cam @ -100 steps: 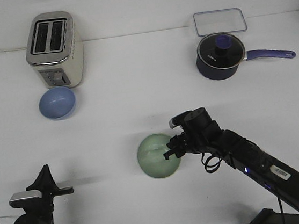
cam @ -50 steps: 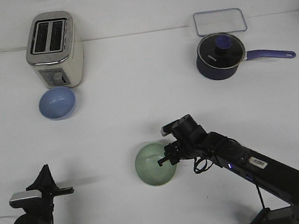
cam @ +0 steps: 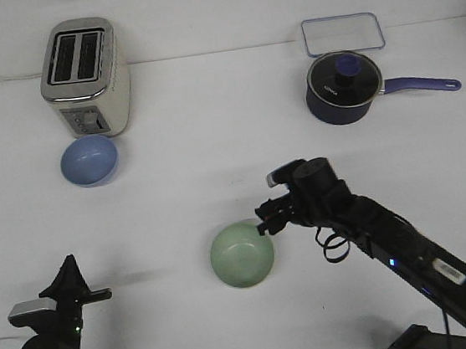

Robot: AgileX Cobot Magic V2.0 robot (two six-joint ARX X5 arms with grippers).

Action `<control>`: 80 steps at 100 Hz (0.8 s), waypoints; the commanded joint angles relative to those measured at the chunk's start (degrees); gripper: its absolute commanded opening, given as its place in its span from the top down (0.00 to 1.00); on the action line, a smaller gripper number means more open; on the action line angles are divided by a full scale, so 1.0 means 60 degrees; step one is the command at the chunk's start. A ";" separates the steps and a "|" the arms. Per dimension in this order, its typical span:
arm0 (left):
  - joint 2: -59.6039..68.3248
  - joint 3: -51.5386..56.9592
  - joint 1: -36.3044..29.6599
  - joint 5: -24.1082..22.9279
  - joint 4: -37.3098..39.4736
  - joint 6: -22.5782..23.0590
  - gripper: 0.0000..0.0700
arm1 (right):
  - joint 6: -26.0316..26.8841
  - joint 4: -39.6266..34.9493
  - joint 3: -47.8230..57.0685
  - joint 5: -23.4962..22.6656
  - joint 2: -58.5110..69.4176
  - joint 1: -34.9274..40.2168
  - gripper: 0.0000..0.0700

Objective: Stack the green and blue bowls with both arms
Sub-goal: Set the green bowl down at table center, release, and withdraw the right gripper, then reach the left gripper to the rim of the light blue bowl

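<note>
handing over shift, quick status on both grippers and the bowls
Right gripper off the green bowl, open or shut unclear. Left gripper parked near edge, shut and empty. Blue bowl by the toaster, unstacked. Nothing lies between the bowls.

Right gripper just beside green bowl rim; blue bowl near toaster

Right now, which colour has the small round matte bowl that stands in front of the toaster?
Light periwinkle blue bowl, plain, without pattern; the front view shows it best.
</note>
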 commanded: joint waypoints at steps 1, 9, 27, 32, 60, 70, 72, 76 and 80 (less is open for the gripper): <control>0.0007 0.0229 0.0018 0.0004 0.0109 -0.0739 0.98 | -0.0514 0.0160 0.0219 -0.0015 -0.0503 -0.0350 0.57; 0.0153 0.0707 0.0018 -0.0004 -0.0011 -0.0820 0.98 | -0.0809 0.0251 0.0219 0.0058 -0.1191 -0.0929 0.57; 0.1938 0.2361 0.0022 -0.0033 -0.0244 -0.0856 0.98 | -0.1260 0.0415 -0.0339 0.0685 -0.2721 -0.1996 0.57; 0.2805 0.2922 0.0029 -0.0033 -0.0295 -0.0856 0.98 | -0.1286 0.0612 -0.0750 0.0863 -0.3158 -0.2091 0.57; 0.8819 0.7373 0.0353 -0.0015 -0.3067 0.0091 0.97 | -0.0699 0.1945 -0.3785 0.1064 -0.5424 -0.2189 0.57; 1.0601 0.8717 0.0455 0.0011 -0.3526 0.0255 0.63 | -0.0648 0.1789 -0.4091 0.1045 -0.5676 -0.2189 0.57; 1.0918 0.8954 0.0474 0.0011 -0.3570 0.0251 0.51 | -0.0656 0.1749 -0.4098 0.1045 -0.5697 -0.2189 0.57; 1.1504 0.9384 0.0517 0.0011 -0.3650 0.0255 0.28 | -0.0659 0.1759 -0.4098 0.1024 -0.5701 -0.2189 0.57; 1.2058 0.9799 0.0568 0.0015 -0.3716 0.0255 0.11 | -0.0656 0.1785 -0.4098 0.0954 -0.5701 -0.2189 0.57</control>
